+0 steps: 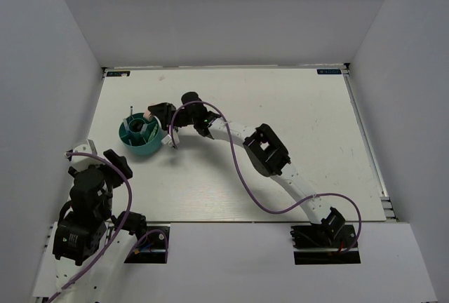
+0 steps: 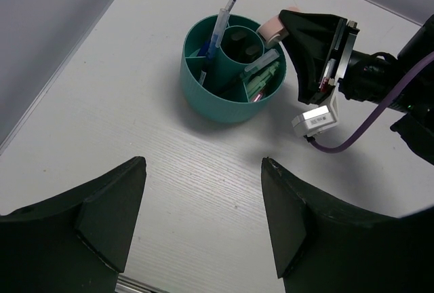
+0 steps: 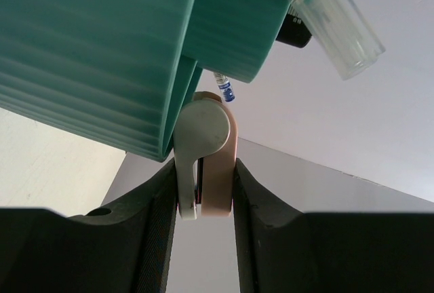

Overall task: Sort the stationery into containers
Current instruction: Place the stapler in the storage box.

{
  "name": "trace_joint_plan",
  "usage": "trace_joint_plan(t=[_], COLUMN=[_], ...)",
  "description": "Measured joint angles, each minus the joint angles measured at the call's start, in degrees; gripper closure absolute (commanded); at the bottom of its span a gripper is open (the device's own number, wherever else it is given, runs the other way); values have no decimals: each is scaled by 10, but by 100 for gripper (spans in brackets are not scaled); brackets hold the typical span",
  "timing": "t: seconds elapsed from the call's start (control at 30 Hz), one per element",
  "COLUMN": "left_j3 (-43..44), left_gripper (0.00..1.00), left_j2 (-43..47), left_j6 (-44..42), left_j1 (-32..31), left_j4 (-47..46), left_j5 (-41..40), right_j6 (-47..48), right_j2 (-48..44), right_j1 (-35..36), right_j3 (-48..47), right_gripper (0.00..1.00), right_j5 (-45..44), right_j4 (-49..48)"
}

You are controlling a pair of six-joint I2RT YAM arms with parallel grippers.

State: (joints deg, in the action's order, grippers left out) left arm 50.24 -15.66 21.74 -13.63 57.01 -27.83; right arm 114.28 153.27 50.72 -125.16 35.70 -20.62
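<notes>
1. My right gripper (image 3: 203, 183) squeezes the pink-and-white block (image 3: 211, 145) at the rim of the teal holder (image 2: 217, 93), on its 2 o'clock side.
2. My left gripper (image 2: 203, 167) is wide open, holding nothing.
3. A blue pen (image 2: 219, 27) stands inside.

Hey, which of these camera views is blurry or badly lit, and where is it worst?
Top external: even bright light, soft shadows, teal holder reasonably sharp. Left wrist: holder crisp, but the left pincer is dark, nearly featureless. Right wrist: too close, holder wall and clear marker cap soft; the pink-and-white block in the right pincer is sharpest.
</notes>
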Motion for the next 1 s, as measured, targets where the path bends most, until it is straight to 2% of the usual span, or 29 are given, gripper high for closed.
trace_joint_plan(t=[0.1,0.27,0.8,1.0], left_j3=[0,0,0,0], left_gripper=[21,21,21,21], left_j2=[2,2,2,2], left_j6=[0,2,2,2], left_j1=[0,0,0,0], left_j4=[0,0,0,0], left_j5=[0,0,0,0], right_j6=[0,0,0,1], right_j2=[0,0,0,0], right_j1=[1,5,7,7], right_j3=[0,0,0,0], right_gripper=[100,93,51,48], right_j5=[0,0,-8,-8], right_j4=[0,0,-1,-1])
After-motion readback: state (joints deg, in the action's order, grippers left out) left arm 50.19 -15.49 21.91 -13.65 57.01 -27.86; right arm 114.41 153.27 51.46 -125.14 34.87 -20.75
